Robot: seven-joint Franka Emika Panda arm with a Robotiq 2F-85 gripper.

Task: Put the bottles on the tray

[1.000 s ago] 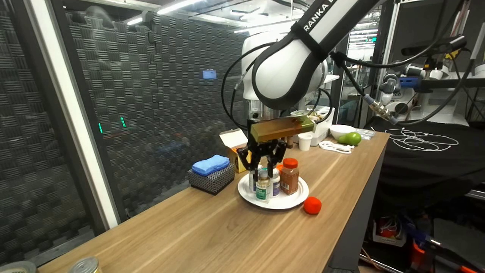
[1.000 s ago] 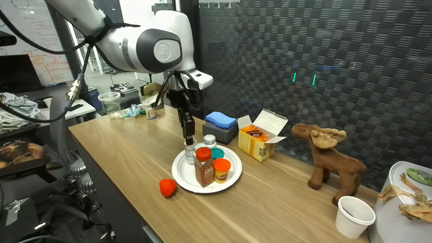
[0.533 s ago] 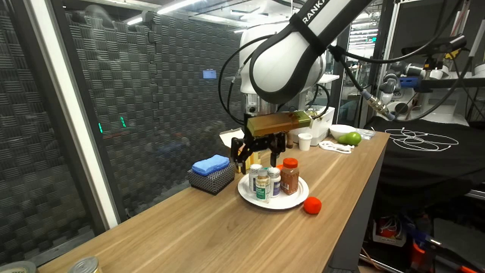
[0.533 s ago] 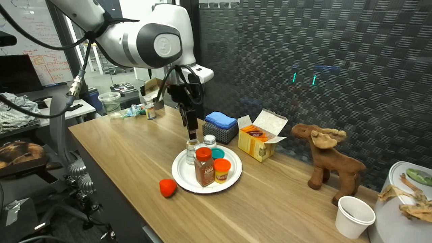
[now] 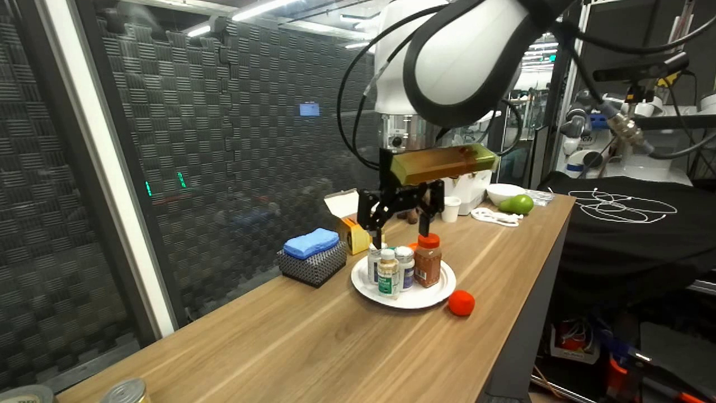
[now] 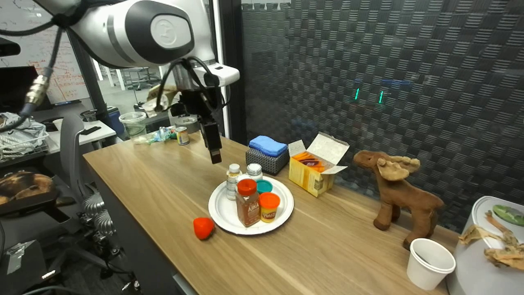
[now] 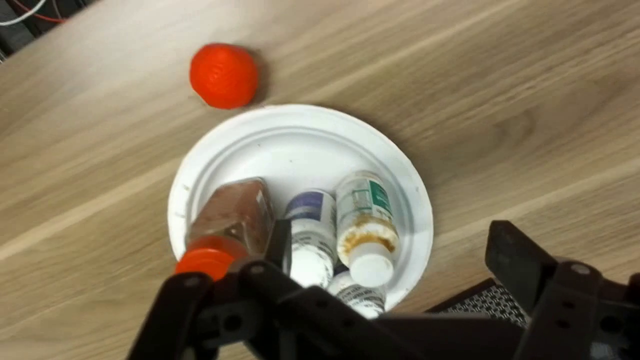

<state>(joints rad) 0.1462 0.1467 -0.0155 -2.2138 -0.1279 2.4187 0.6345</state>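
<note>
Wrist view: the black two-fingered tool [image 7: 391, 246] is spread wide with nothing held, and small white-capped bottles [image 7: 369, 215] are grouped on a round white plate [image 7: 300, 116]; in both exterior views, they and a clear red-capped bottle with brownish-red contents [image 6: 247, 209] are shown upright on it.

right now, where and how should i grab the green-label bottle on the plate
Probably by its white cap, coming down from above with the open end effector. The green-label bottle stands upright, its cap narrower than its body, while the purple-label bottle and another white bottle crowd it, leaving little room lower down.
</note>
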